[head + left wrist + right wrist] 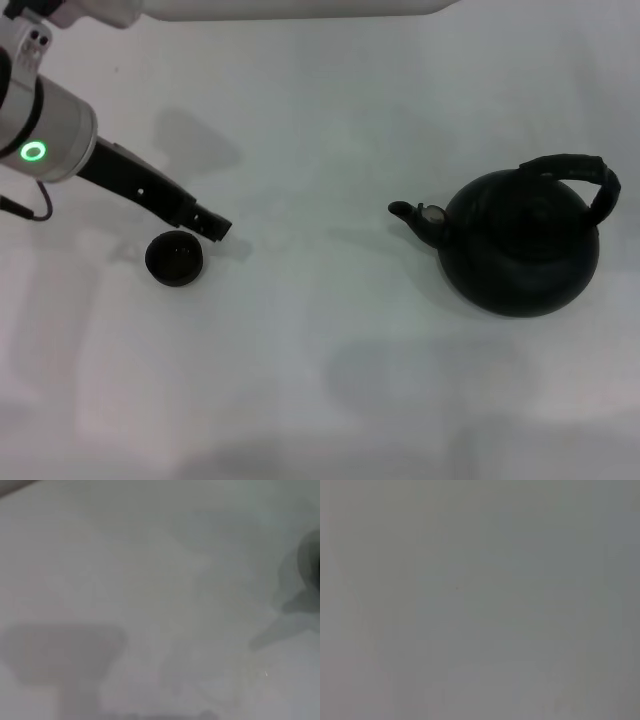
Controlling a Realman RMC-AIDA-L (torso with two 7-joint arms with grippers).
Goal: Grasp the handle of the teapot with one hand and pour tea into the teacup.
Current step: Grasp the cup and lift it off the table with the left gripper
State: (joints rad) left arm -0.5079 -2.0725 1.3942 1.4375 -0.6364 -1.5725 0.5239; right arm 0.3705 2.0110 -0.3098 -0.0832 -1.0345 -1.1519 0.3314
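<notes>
White surface (320,380) fills the head view, bare across the middle and lower part, so wide open room between the two objects. Teapot (520,245) sits upright at right centre, close to the right frame edge; its spout (408,213) points toward frame left, its handle (575,172) arches over the top, tilted toward the right edge. Teacup (175,258) sits at left centre, upright, well apart from the teapot.

Left arm comes in from the upper left corner, grey link with a green ring light (34,152), then a slim black section angling down to the right. Left end effector (212,226) is just beside the teacup's upper-right rim; cannot tell if touching, cannot tell if its fingers are open or closed. It holds nothing visible.

Left wrist view: only blurred pale surface, soft shadows, and a dark blurred shape (310,567) at the right edge, unidentifiable. Right wrist view: flat grey, nothing readable. Right end effector appears in no view; state cannot be told.
</notes>
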